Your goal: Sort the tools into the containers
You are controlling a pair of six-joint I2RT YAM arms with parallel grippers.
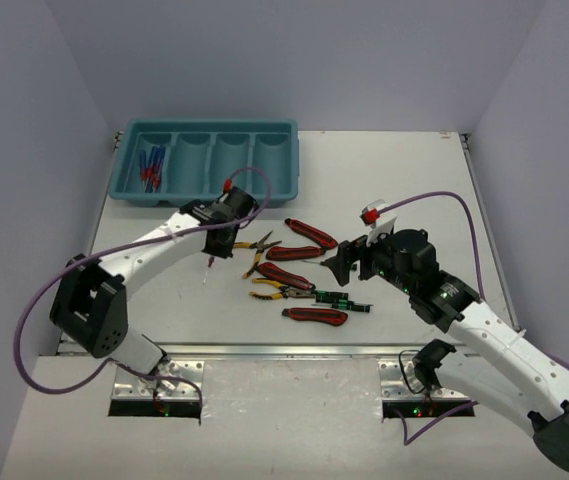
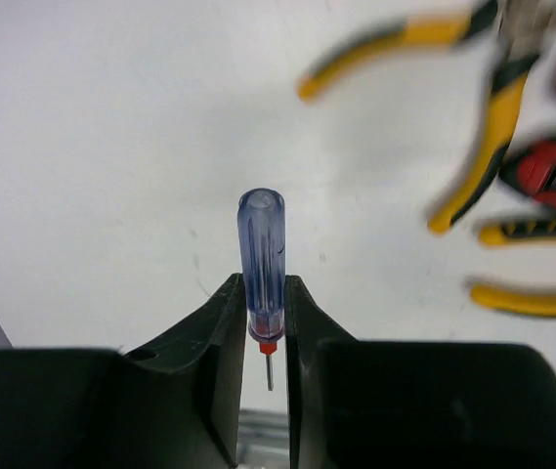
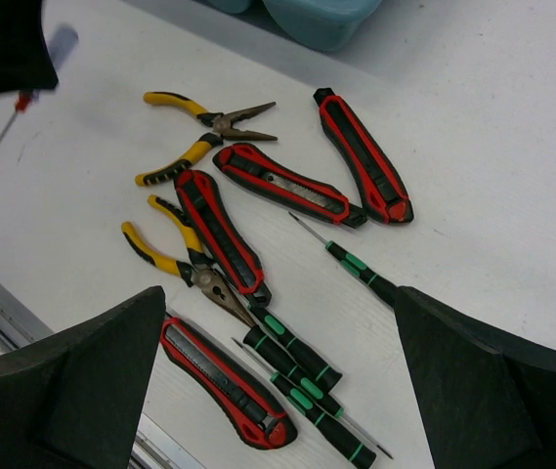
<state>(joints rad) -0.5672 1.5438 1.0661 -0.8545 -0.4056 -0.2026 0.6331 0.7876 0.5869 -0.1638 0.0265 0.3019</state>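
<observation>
Mid-bench (image 1: 164,300), the left gripper (image 2: 266,322) pinches a blue screwdriver (image 2: 261,254); the right gripper (image 3: 278,293) gapes wide. Next it likely goes to the leftmost compartment (image 1: 157,141) of the tray (image 1: 204,193).

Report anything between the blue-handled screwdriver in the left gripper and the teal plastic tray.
Nothing visible. The left gripper holds the blue-handled screwdriver just before the teal plastic tray; other tools lie to its right.

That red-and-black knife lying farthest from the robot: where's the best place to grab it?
Mid-body of the red-and-black plastic utility knife, straight down from above, fingers across its narrow width. It lies flat with bare table along both long sides there; one end nearly touches another red-and-black knife.
</observation>
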